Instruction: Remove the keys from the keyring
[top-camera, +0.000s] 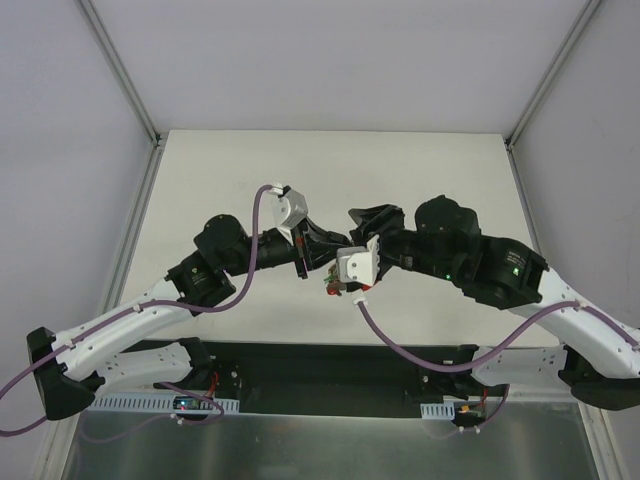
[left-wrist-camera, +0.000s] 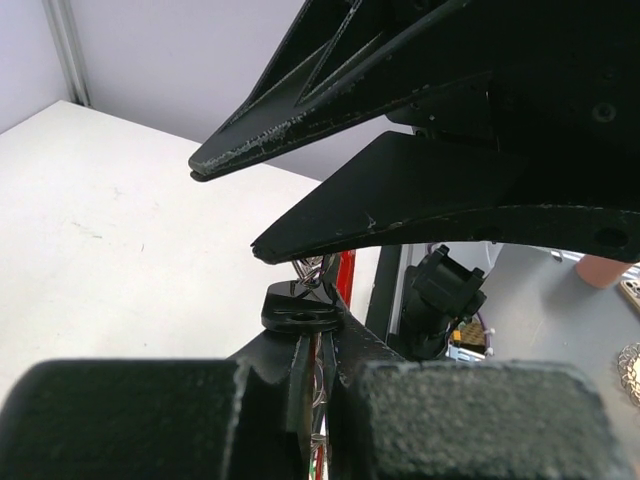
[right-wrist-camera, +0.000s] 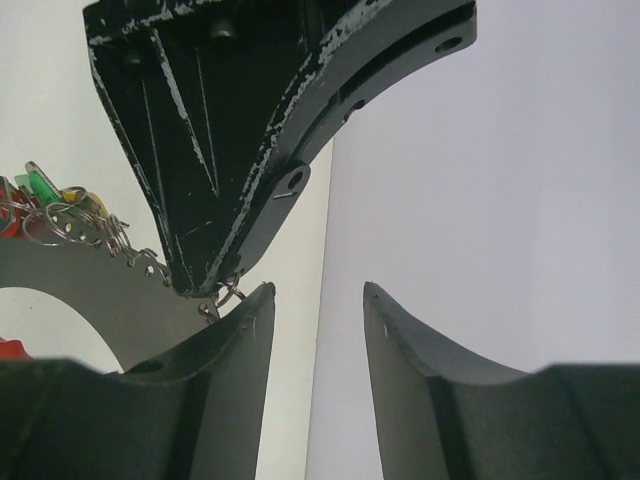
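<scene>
Keyring (right-wrist-camera: 228, 293), keys (right-wrist-camera: 45, 195) attached, is clenched in the left end effector (right-wrist-camera: 200, 283); we see the right end effector (right-wrist-camera: 318, 295) released, empty.

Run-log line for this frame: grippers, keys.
left gripper: shut on keyring | right gripper: open, nothing held | keys: bunched on keyring, on small rings along its edge

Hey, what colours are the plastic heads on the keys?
Green, yellow and red heads show on the keys, clearest in the right wrist view.
</scene>
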